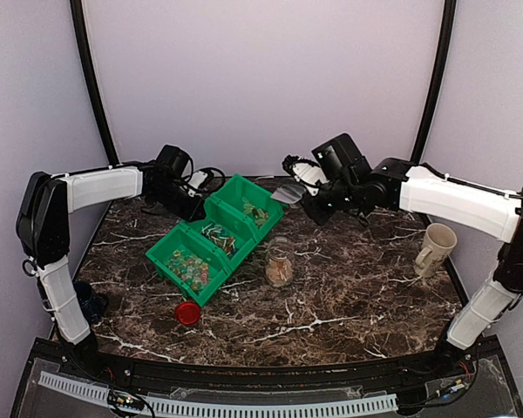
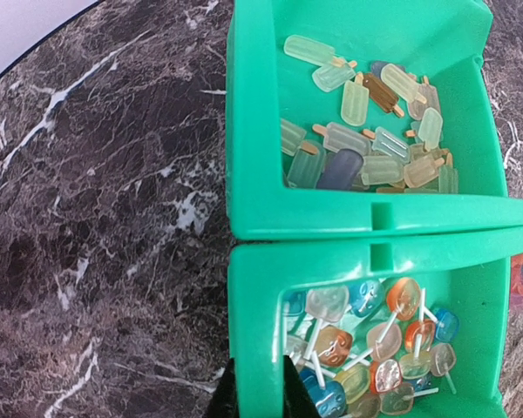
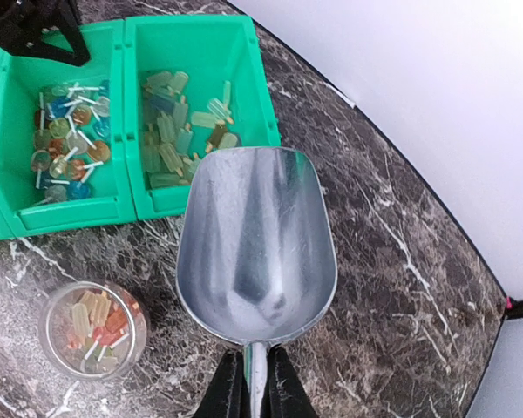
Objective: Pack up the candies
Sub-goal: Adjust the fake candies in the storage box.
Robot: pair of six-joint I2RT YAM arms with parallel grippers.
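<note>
Three green plastic bins (image 1: 164,254) in a row hold the candies (image 1: 192,268) (mixed sweets, lollipops, ice-lolly shapes), the left gripper (image 2: 254,399) pinching the middle bin (image 2: 253,322) by its wall, more candies lie in a clear round jar (image 1: 280,263), and the right gripper (image 3: 254,380) clamps the handle of an empty silver metal scoop (image 3: 257,235).

**Right wrist: scoop held over table**

Right gripper (image 3: 253,385) is clamped on the handle of a metal scoop (image 3: 257,244). Beyond its tip, two adjoining green bins (image 3: 248,78) contain candies (image 3: 170,139). A clear jar (image 3: 93,329) of candies stands lower left on the marble table (image 3: 401,287).
</note>
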